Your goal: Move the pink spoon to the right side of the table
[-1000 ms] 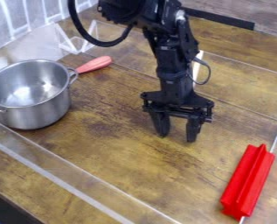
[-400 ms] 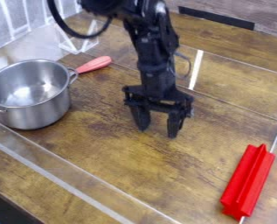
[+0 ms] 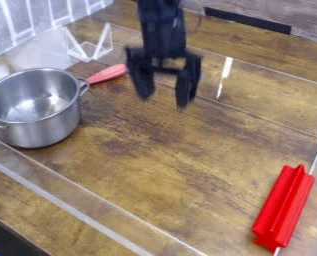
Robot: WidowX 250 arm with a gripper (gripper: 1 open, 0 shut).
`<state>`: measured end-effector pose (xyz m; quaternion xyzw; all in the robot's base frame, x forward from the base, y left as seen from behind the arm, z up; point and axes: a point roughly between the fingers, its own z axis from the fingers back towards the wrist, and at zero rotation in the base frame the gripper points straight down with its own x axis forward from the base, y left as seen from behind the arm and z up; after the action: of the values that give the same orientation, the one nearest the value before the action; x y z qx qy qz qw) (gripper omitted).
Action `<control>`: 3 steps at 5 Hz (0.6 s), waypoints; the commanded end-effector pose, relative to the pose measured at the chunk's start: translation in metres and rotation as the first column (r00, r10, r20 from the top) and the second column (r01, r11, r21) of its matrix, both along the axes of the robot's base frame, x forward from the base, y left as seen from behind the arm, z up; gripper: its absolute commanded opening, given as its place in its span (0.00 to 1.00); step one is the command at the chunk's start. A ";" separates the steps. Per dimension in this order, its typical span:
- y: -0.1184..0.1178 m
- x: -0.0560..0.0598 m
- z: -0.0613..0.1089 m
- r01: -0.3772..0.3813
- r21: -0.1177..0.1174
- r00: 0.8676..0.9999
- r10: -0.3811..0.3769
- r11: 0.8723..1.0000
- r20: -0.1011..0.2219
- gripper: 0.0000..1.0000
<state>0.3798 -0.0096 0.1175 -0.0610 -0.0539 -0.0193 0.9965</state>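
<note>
A: From the camera view, where's the spoon [image 3: 107,73]?

B: Flat on the worktop [image 3: 161,160], left of middle, one end touching or tucked behind the pot [image 3: 34,105], nowhere near the right side where it belongs.

A: Its lie?

B: Long axis slants, the free end pointing up-right toward the pincer [image 3: 164,88].

A: And that?

B: Pointing down, jaws spread, empty (blurred), hanging just beside the spoon, probably lining up a grasp.
</note>
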 end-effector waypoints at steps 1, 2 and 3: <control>0.023 0.001 0.054 0.060 0.032 0.989 -0.064 0.998 0.135 1.00; 0.033 0.004 0.060 0.085 0.040 0.984 -0.090 0.996 0.152 1.00; 0.026 0.003 0.054 0.157 0.046 0.976 -0.163 0.986 0.148 1.00</control>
<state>0.3859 0.0171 0.1389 -0.0552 -0.0793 -0.0959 0.9907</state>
